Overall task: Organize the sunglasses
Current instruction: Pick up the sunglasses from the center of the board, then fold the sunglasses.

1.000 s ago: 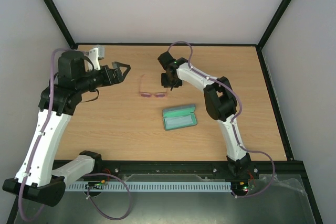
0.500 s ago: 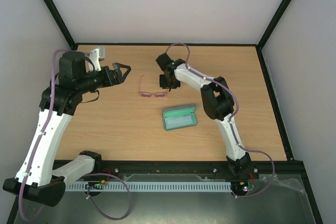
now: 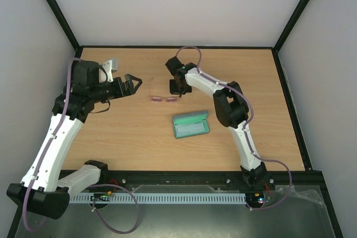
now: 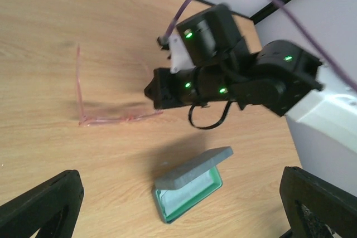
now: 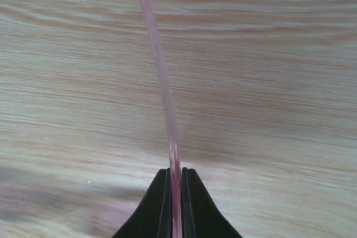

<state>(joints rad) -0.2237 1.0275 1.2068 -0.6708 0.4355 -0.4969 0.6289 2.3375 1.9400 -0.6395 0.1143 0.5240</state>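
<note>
Pinching just one slim temple of the pink translucent sunglasses beyond the mint-green oblong case, my right tool risks them twisting.

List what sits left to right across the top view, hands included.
left hand → sunglasses → case. Right hand left out: it is shut on a temple of the sunglasses and overlaps both them and the case sideways.
</note>
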